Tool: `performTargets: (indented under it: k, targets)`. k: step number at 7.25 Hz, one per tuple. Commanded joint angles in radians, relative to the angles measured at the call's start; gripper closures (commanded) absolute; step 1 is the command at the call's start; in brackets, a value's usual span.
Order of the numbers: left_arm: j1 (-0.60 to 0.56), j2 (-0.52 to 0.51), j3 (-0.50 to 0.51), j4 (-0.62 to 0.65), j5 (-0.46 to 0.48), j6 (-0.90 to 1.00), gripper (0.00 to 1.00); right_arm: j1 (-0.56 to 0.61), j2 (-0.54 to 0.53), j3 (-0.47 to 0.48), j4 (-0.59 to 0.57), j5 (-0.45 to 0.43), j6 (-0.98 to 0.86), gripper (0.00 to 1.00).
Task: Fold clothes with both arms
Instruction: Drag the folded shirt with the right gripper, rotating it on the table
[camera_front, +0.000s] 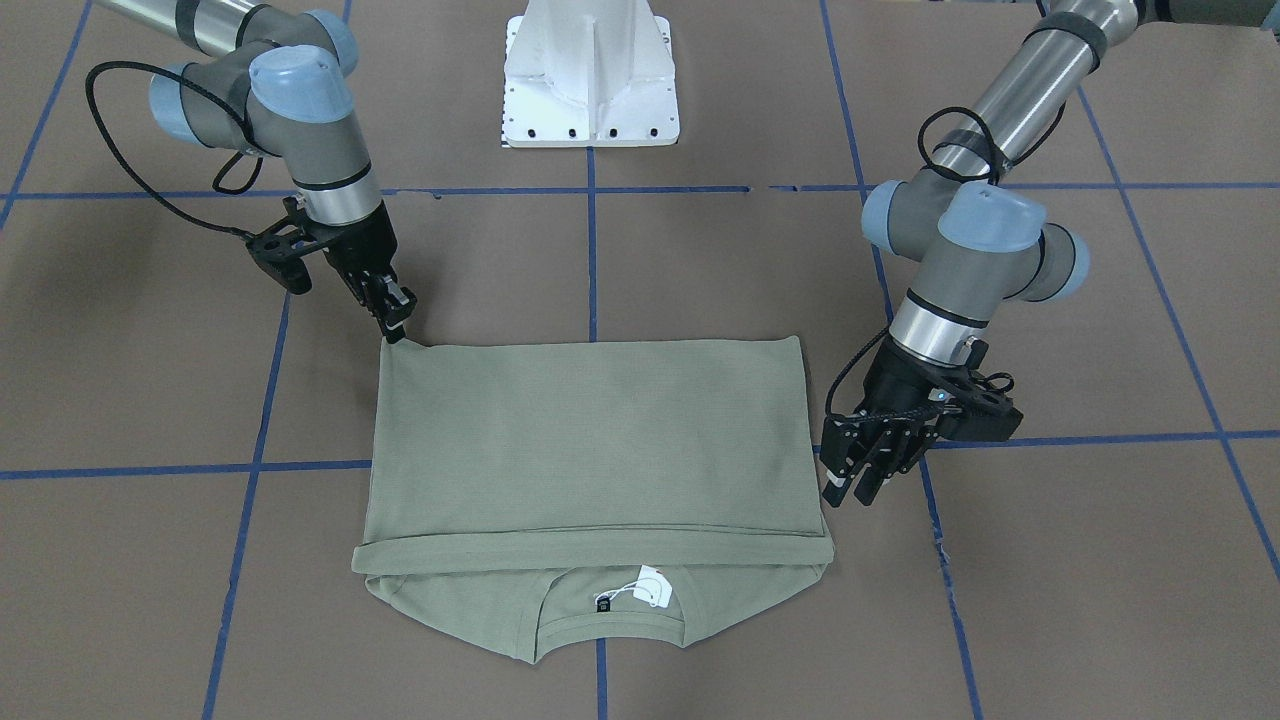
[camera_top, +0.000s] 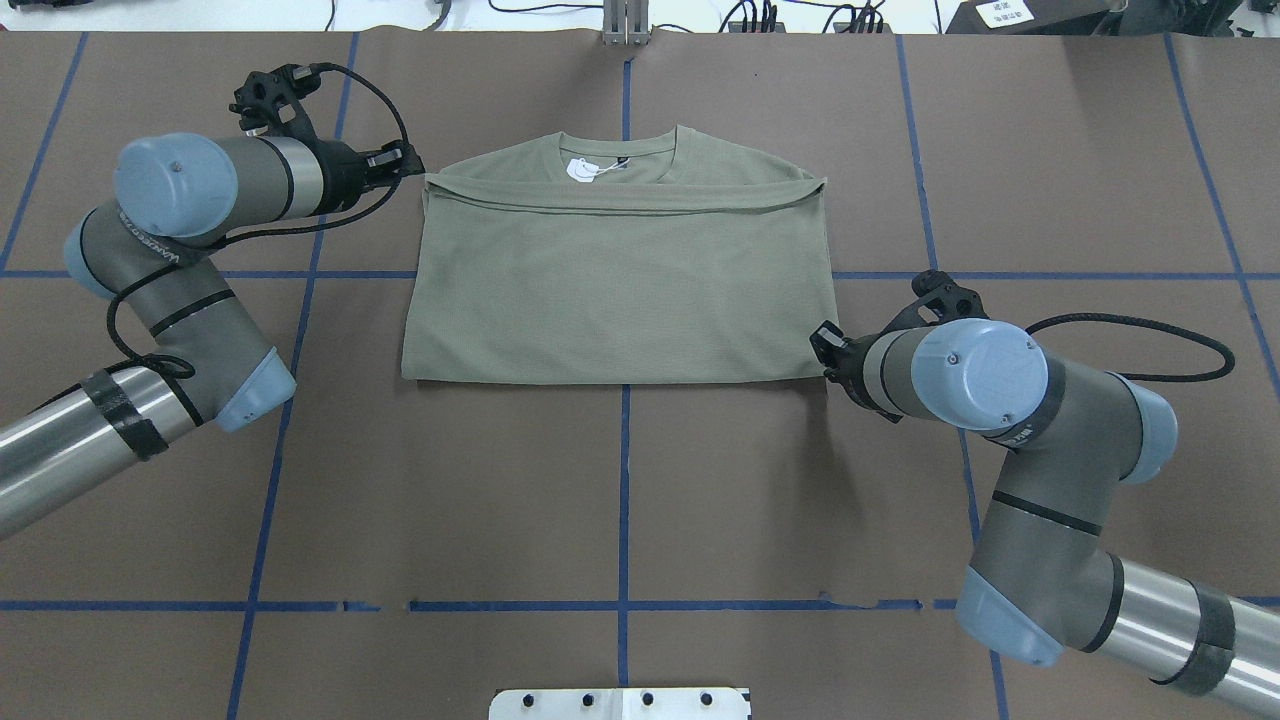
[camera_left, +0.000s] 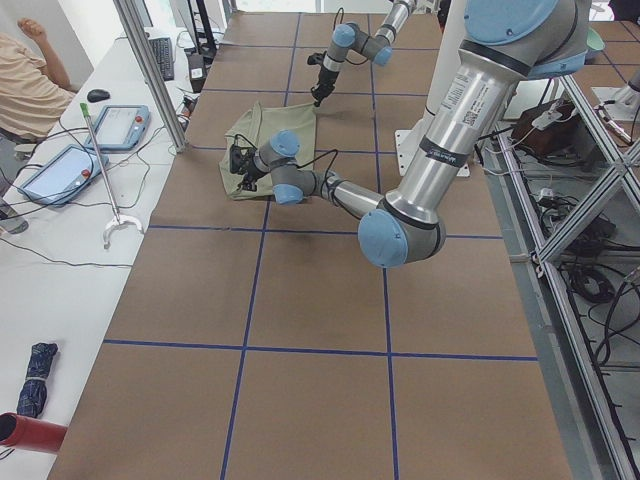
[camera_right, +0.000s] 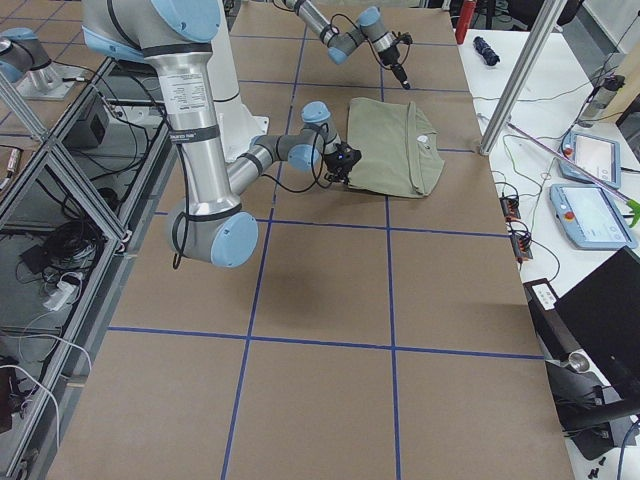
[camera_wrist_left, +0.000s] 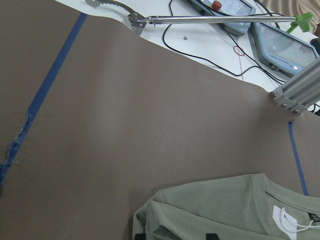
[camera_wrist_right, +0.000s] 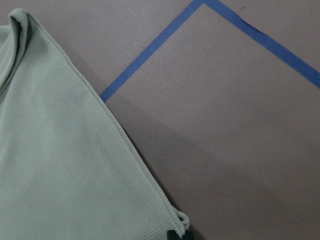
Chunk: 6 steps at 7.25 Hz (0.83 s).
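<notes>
well, the shirt (camera_top: 620, 290) lies flat and folded on the table (camera_top: 620, 500). its collar (camera_front: 640, 630) and white tag (camera_top: 580, 170) poke out on the far side. in the overhead view the collar is at 12 o'clock, and the shirt's long side runs from 9 to 3.

the left gripper (camera_front: 852, 492) is at the shirt's 10 o'clock corner, so the cloth lies toward 4 o'clock from it. its jaws are wide apart and have not closed on anything. the right gripper (camera_front: 397, 328) is at the 4 o'clock corner. its jaws look pinched together on that corner of the shirt. each gripper is nearer its own corner, slantwise across from the other.

i think the left jaws can stay open for now, while the right gripper pulls its corner alone.

the overhead view hides the gap in the left jaws. the left wrist view shows it: two dark fingertips (camera_wrist_left: 210, 236) sit apart, with the cloth corner between them. the right wrist view shows the other corner curled up a bit.
</notes>
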Motion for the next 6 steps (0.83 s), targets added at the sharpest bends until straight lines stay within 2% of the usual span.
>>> performTargets:
  k: [1,2,3,5,6]
  targets:
    - [0.002,0.039,-0.09,0.003,-0.002,-0.008,0.5,-0.078,-0.078,0.185,-0.118,0.07,0.016,1.0]
    - [0.007,0.067,-0.159,0.014,-0.045,-0.013,0.5,-0.178,-0.119,0.272,-0.21,0.076,0.016,1.0]
    - [0.007,0.095,-0.202,0.014,-0.141,-0.023,0.5,-0.275,-0.162,0.335,-0.257,0.078,0.028,1.0]
    - [0.007,0.112,-0.245,0.014,-0.212,-0.078,0.47,-0.438,-0.187,0.409,-0.259,0.13,0.135,1.0]
    - [0.008,0.112,-0.27,0.014,-0.258,-0.138,0.45,-0.515,-0.188,0.411,-0.262,0.126,0.148,1.0]
